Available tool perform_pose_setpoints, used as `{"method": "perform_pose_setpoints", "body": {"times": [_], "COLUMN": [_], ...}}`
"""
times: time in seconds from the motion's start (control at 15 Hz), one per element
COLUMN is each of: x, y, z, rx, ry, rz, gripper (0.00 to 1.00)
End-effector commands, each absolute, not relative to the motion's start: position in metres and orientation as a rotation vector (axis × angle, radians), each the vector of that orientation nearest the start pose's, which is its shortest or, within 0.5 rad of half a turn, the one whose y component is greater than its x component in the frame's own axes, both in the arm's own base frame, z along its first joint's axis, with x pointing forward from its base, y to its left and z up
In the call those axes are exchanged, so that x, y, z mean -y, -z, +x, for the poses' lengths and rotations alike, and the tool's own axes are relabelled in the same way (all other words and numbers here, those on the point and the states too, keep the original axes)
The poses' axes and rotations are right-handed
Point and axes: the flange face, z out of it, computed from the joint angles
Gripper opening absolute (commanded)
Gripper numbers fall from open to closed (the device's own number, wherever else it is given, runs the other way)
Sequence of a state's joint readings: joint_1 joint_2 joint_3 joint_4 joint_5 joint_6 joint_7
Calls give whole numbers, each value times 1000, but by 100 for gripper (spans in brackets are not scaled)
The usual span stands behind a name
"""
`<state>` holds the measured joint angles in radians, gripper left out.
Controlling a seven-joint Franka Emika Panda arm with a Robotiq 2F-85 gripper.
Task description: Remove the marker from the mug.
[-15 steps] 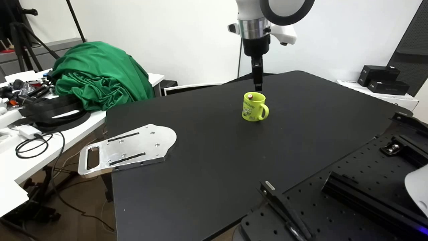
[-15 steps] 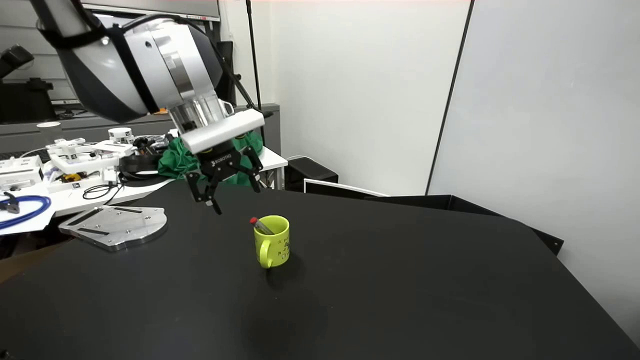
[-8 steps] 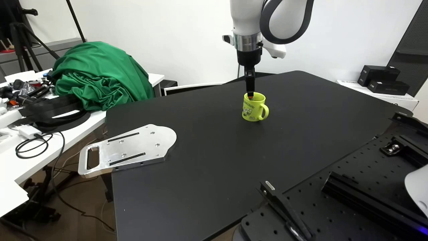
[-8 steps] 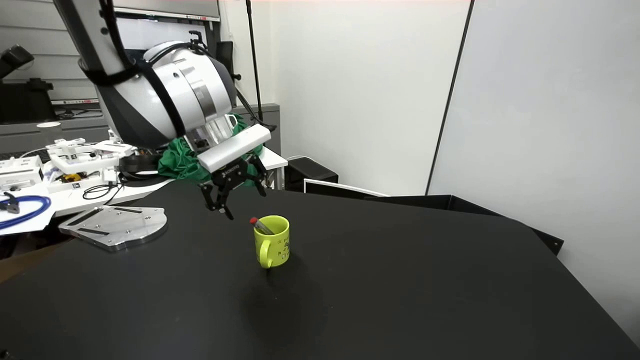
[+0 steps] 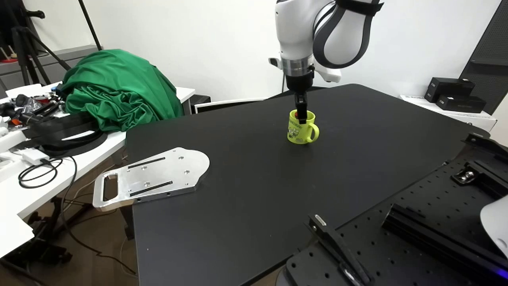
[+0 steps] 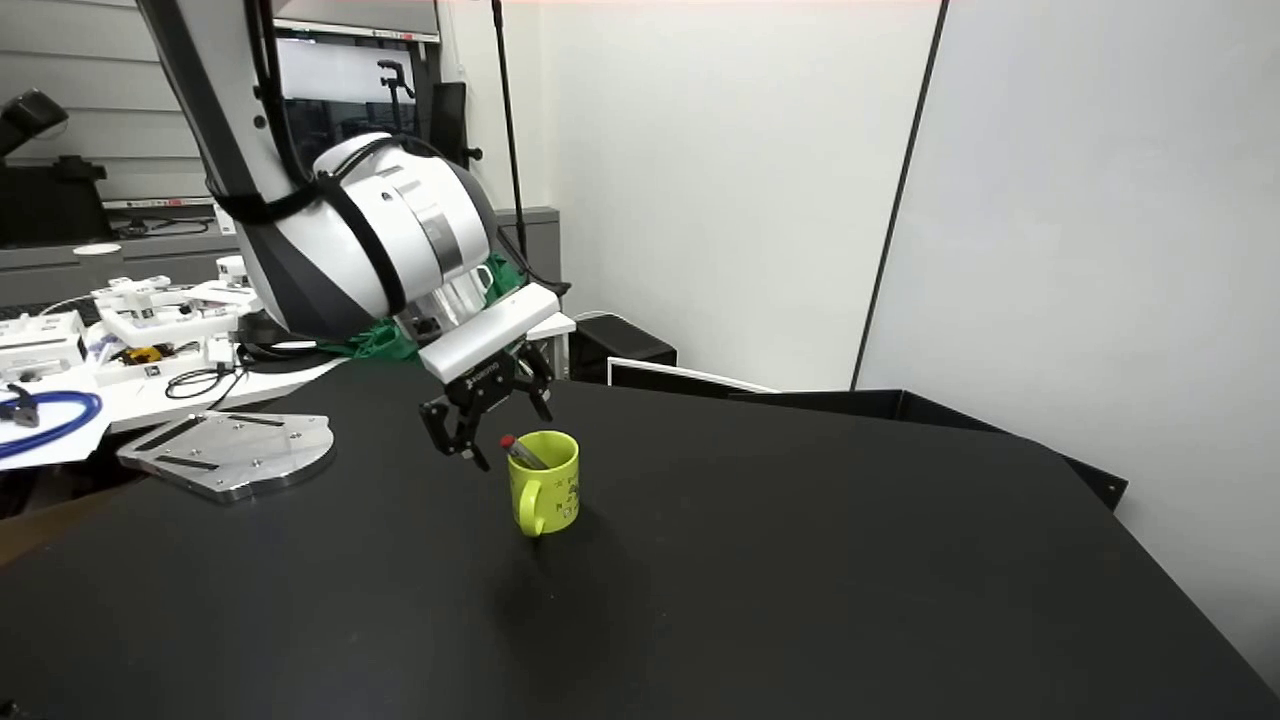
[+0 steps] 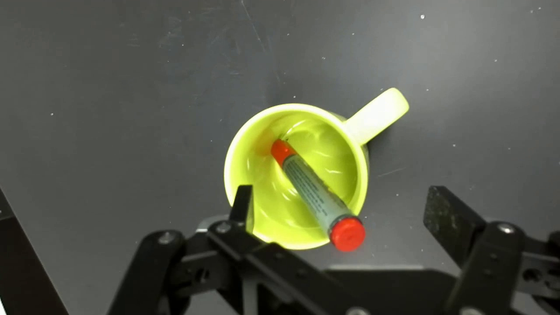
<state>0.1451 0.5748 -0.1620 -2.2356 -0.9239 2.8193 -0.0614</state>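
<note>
The lime mug (image 7: 284,236) stands upright on the black table; it shows in both exterior views (image 5: 299,136) (image 6: 562,500). The marker (image 7: 313,190) has a grey-green printed body and red ends. It leans inside the mug with its upper red end over the rim; it also shows in an exterior view (image 6: 525,455). My gripper (image 7: 341,201) is open and empty just above the mug. In the wrist view the marker's upper end lies between the two fingers, apart from both. The left finger overlaps the mug's rim in that view. The gripper also shows in an exterior view (image 6: 515,442).
A silver metal plate (image 5: 158,171) lies at the table's edge. A green cloth (image 5: 123,87) and clutter cover a white side table. A perforated black board with rails (image 5: 436,238) adjoins the black table (image 5: 238,222).
My open gripper has moved down and closer to the mug, so its fingers are now near the marker's upper end. The mug and marker have not moved.
</note>
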Motion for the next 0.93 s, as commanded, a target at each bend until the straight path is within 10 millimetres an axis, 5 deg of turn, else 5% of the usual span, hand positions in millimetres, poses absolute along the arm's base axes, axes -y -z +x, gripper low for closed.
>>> {"method": "perform_pose_setpoints", "body": {"times": [0.0,0.73,0.8,0.87], "x": [-24,-24,-26,-27], "y": [-96,-92,-93,-94], "z": [519,519,519,519], "rx": [1579,1526,1523,1514], "ry": [-42,-28,-29,-32], "rz": [-3153,-3178,-3179,-3178], "gripper": [73,1,0,34]}}
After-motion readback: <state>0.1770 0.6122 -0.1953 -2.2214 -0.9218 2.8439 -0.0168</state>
